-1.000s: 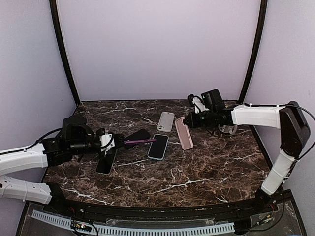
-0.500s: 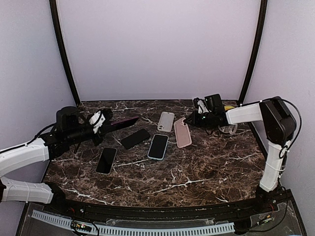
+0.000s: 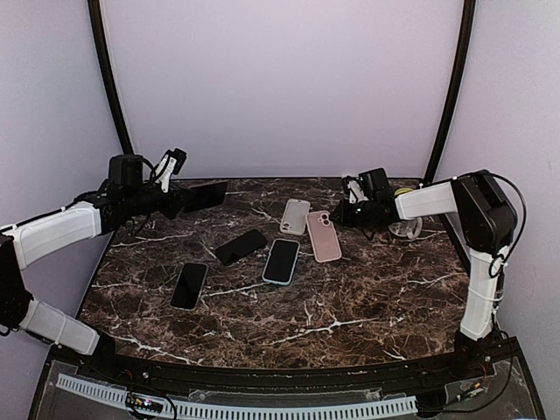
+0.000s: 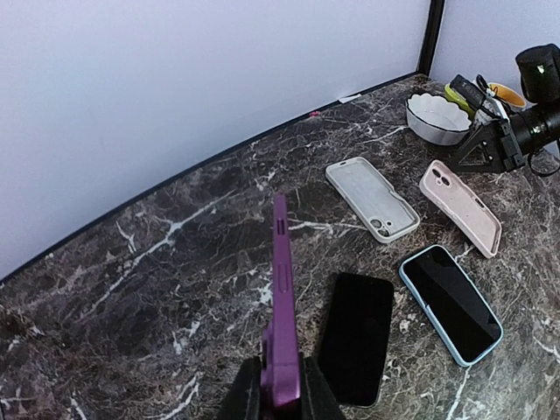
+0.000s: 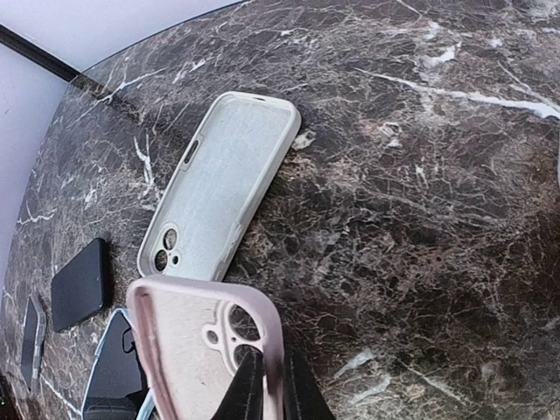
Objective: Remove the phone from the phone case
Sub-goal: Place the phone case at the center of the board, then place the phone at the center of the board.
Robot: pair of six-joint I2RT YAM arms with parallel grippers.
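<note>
My left gripper [image 3: 178,199] is raised over the table's far left corner, shut on the end of a purple phone case [image 3: 208,194]. The left wrist view shows that purple case [image 4: 280,289] edge on between the jaws of the left gripper [image 4: 278,398]. At the far right my right gripper [image 3: 343,214] is shut on the rim of an empty pink case [image 3: 323,236]; in the right wrist view the right gripper [image 5: 267,385] pinches the pink case [image 5: 201,350] at its camera-hole corner. A phone in a light blue case [image 3: 281,261] lies screen up mid-table.
An empty white case [image 3: 295,215] lies beside the pink one. Two bare black phones [image 3: 241,247] [image 3: 189,285] lie left of the blue-cased phone. A white bowl [image 4: 437,118] and small items sit at the far right corner, beside black posts and walls.
My left arm has swung the raised purple case back to the far left corner. The right arm has moved down slightly, and the pink case now lies flatter.
</note>
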